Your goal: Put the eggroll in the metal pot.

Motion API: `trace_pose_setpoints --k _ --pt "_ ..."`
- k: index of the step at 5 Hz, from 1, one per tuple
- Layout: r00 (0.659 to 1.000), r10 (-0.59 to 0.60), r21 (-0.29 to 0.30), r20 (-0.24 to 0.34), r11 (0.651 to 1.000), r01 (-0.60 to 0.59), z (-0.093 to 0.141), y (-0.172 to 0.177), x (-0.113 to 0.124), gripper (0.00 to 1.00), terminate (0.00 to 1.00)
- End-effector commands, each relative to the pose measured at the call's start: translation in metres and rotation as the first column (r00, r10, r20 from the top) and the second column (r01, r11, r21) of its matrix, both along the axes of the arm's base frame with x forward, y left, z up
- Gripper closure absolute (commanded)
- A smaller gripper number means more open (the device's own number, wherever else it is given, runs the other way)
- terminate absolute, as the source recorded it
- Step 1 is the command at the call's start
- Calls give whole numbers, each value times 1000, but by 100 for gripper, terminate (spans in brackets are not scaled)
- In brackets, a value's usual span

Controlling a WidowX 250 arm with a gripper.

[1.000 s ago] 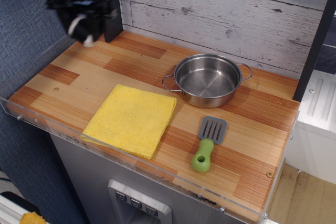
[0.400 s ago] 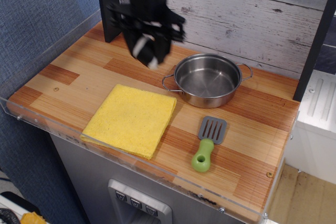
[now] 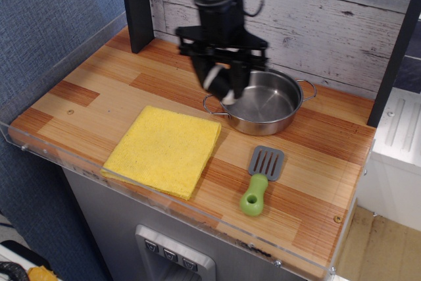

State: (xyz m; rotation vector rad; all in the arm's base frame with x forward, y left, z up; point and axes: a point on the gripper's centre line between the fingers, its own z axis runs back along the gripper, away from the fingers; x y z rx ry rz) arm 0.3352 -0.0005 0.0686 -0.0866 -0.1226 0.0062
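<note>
Since the earlier frames I've carried the arm from the far-left corner across the counter, and the gripper (image 3: 222, 87) now hangs over the left rim of the metal pot (image 3: 263, 106). The pot, cloth and spatula lie where they did.

The counter (image 3: 99, 90) is striped wood in light and dark bands, edged by a clear plastic lip. Behind it runs a wall (image 3: 316, 18) of whitewashed, weathered boards. The pot is shallow, round, polished steel with a thin wire loop handle on each side; its inside is bare and mirror-bright. In front of it to the left lies a folded yellow cloth (image 3: 164, 149), soft and finely pitted. A small spatula (image 3: 261, 179) with a grey slotted blade and a green plastic handle rests near the front right.

The eggroll (image 3: 220, 82) sits between the black fingers, raised off the counter, just above the pot's near-left edge. I can make out only a dark wrap and a white patch; the blur hides the rest. The fingers are closed narrowly around it.
</note>
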Motion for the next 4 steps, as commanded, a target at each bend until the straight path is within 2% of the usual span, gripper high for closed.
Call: trace_pose_setpoints --k 1,3,4 --pt "998 -15 17 65 1000 13 17 -21 28 100 0" --pt "998 17 26 62 999 -19 14 -15 47 100 0" --pt "999 9 21 53 1000 -11 14 -18 49 0 0"
